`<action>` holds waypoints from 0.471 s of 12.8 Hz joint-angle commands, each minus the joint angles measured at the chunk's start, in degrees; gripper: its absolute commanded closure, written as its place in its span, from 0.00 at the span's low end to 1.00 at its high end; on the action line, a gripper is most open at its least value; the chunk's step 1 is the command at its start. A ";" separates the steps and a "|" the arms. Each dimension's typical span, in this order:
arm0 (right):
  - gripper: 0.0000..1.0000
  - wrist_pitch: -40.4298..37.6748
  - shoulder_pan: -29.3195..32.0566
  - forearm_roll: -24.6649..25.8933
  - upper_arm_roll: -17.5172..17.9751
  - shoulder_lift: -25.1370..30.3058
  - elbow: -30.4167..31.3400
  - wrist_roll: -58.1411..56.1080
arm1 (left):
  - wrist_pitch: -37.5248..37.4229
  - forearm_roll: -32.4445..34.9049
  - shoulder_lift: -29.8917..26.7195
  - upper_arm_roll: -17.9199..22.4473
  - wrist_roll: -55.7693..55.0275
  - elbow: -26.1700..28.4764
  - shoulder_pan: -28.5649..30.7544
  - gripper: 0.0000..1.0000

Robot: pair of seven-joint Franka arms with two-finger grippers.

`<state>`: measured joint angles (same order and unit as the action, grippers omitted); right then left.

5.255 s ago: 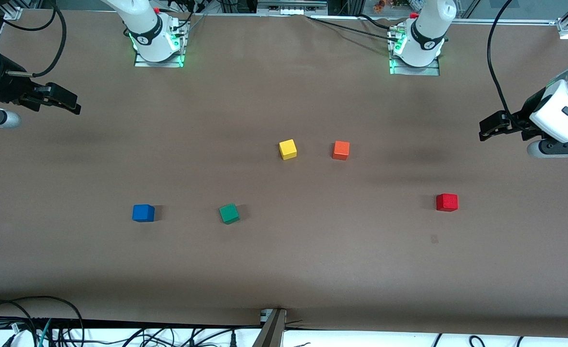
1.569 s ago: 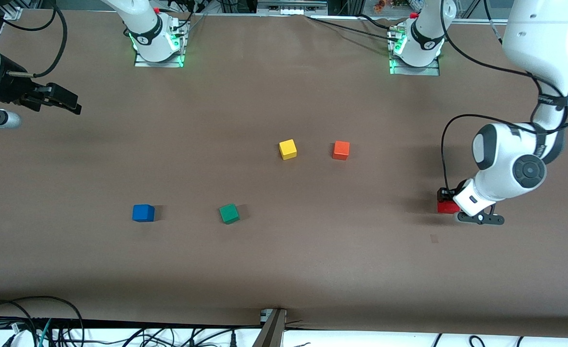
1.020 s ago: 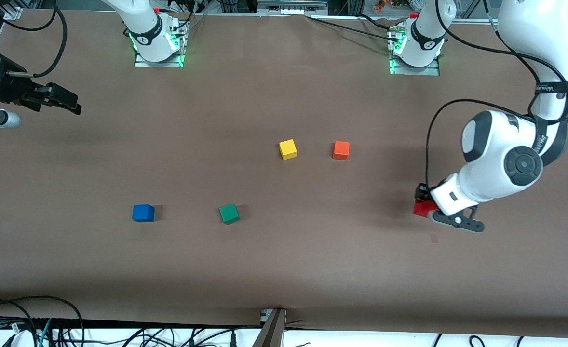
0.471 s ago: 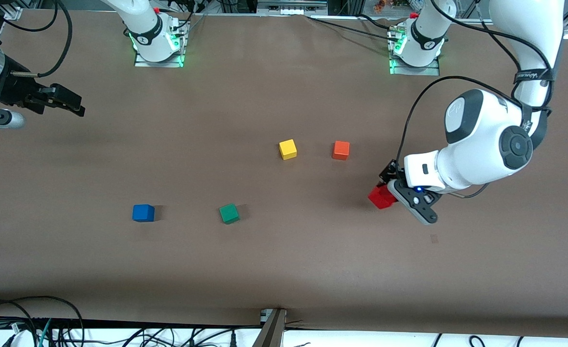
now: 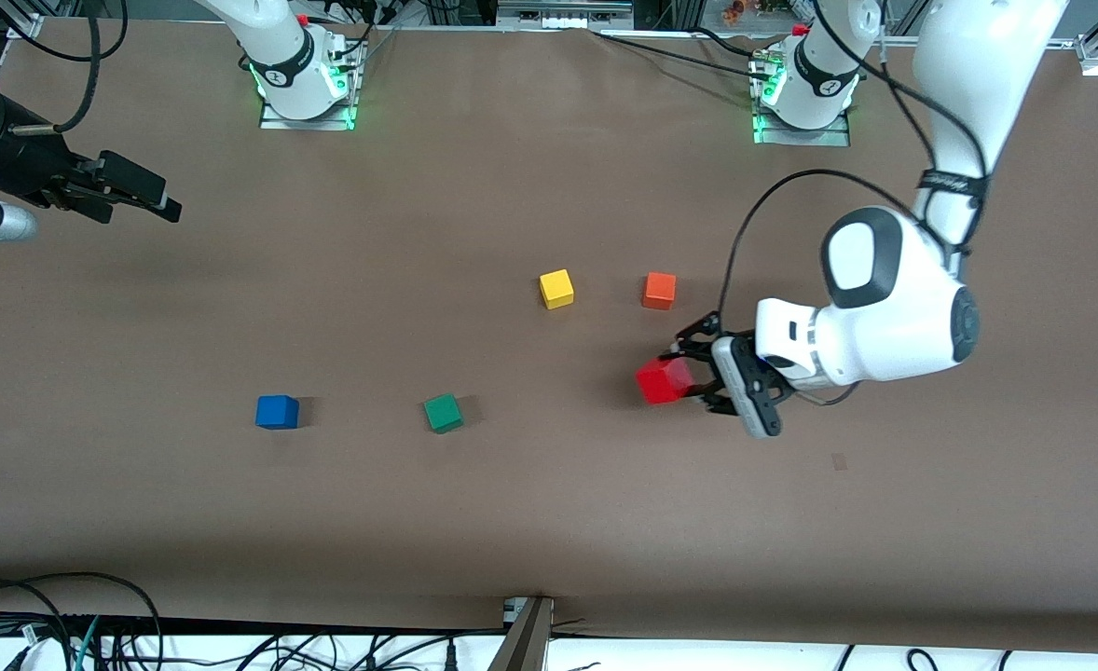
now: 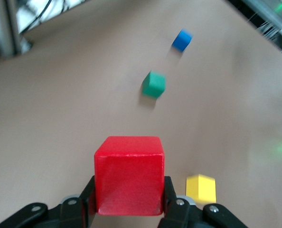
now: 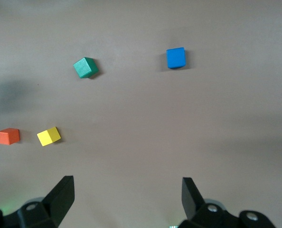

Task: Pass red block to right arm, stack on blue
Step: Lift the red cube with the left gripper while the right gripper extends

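Observation:
The red block point(image 5: 664, 382) hangs high above the brown table point(image 5: 549, 522), and my left gripper point(image 5: 684, 377) is shut on it. In the left wrist view the red block point(image 6: 129, 175) sits between the two black fingers point(image 6: 88, 194) of the left gripper point(image 6: 128, 192). It is over bare table between the green cube and the left arm's end. The blue cube point(image 5: 277, 411) rests on the table toward the right arm's end, also in the left wrist view point(image 6: 182, 40) and the right wrist view point(image 7: 175, 57). My right gripper point(image 5: 153, 198) hovers open and empty at the right arm's end point(image 7: 127, 190).
A green cube point(image 5: 443, 412) lies beside the blue one, toward the middle of the table. A yellow cube point(image 5: 556, 288) and an orange cube point(image 5: 659, 290) sit side by side, farther from the front camera. Cables run along the table's front edge.
My left gripper has carried the red block off the table and toward the middle, turning its hand sideways. The right gripper has shifted slightly inward.

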<state>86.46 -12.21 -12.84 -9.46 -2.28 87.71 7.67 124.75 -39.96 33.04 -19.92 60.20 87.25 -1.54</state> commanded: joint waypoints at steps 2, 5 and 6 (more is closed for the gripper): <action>0.00 -4.89 -0.36 -1.31 0.23 -2.82 -0.87 -8.50 | 6.45 -13.61 3.95 -3.01 17.10 -2.08 -2.32 1.00; 0.00 -5.07 1.39 -9.00 -0.38 -4.30 -0.70 -14.96 | 8.92 -24.52 5.19 -3.63 25.74 -3.32 -5.57 1.00; 0.00 -5.42 3.23 -13.66 -0.64 -5.88 -0.70 -15.05 | 8.93 -26.55 5.19 -3.72 26.97 -3.41 -6.19 1.00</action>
<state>82.55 -11.70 -20.15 -9.57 -6.19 87.76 -4.95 133.19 -62.41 37.27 -23.35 83.47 86.11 -6.70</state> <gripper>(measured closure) 0.000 0.441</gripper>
